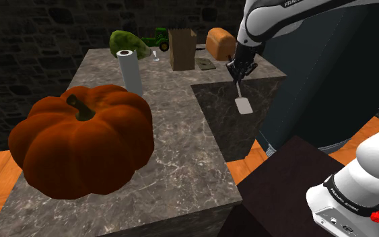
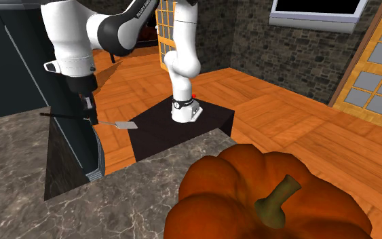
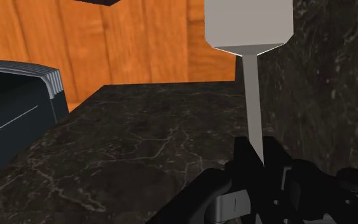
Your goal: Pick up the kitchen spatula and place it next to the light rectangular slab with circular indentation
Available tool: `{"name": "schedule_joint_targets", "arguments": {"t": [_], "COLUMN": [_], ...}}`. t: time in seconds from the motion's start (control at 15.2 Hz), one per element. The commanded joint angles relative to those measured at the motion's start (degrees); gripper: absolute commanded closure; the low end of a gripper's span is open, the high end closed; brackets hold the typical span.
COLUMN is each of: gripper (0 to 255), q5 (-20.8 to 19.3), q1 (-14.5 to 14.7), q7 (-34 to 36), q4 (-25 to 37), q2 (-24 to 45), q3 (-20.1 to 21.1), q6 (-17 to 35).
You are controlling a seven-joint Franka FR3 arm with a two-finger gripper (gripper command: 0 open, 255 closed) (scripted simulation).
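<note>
I saw the spatula [image 1: 243, 101] pinched by its thin handle between the fingers [image 3: 241, 159], blade pointing away from them, over the dark desk [image 1: 221, 128], to the shoulder view's right of the bag [image 1: 182, 48]. The slab [image 1: 205, 65] lay just beside that bag, the pumpkin [image 1: 80, 141] well apart from it.

Upper arm link [image 1: 275, 20]: pale capitals are printed on a black band and are cut off by the frame's edge; "FRAN" can be made out.
Base collar [image 1: 346, 200]: a fine line of pale lettering is carried around the black band, too small to be read.
Forearm [image 2: 140, 15]: pale lettering is printed along the black part of the casing but cannot be read.
</note>
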Motion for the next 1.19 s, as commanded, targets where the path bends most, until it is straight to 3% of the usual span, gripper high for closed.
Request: {"name": "schedule_joint_targets", "arguments": {"t": [0.0,0.59,1.12], "gripper": [255,255,255], "q5": [-0.85,-4.23,-6.10], "q1": [-1.17,-5.95,-9.15], "q7": [-1.95,-9.82,-16.04], "q4": [2.16,15.47,32.47], "q2": [1.98,13.55,26.10], "q3": [-1.22,-6.02,-9.14], "q6": [-0.28,-2.40,-7.00]}}
